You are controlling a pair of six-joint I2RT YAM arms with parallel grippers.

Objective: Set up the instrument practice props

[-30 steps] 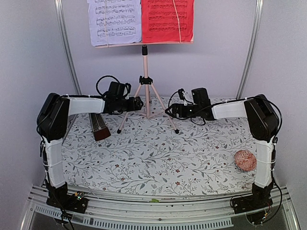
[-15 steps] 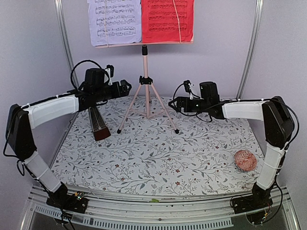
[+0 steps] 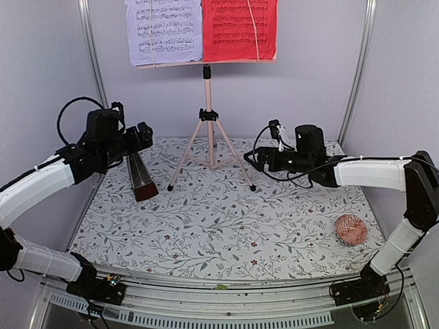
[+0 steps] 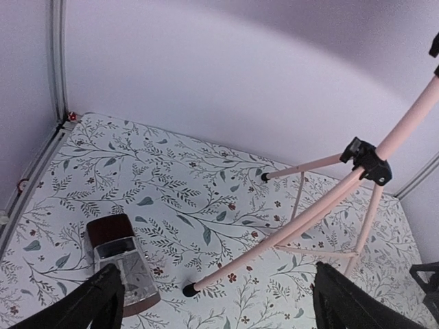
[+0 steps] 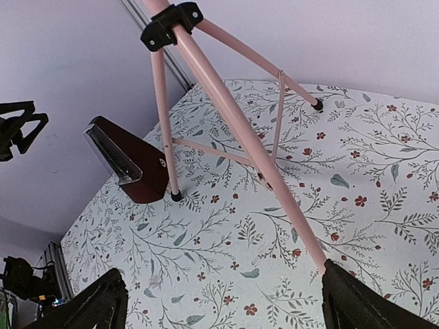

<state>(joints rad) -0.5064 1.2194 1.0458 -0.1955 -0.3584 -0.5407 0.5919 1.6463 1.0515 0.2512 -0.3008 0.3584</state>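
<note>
Jaws of the left gripper gape wide and empty near the metronome; right gripper, equally spread, holds nothing beside the music stand.

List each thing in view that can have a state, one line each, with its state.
Music stand, upright, legs spread.
Lilac sheet, propped on the stand.
Red sheet, propped on the stand beside it.
Metronome, standing on the table.
Knitted ball, lying on the table.
Left gripper, open, empty.
Right gripper, open, empty.
</note>
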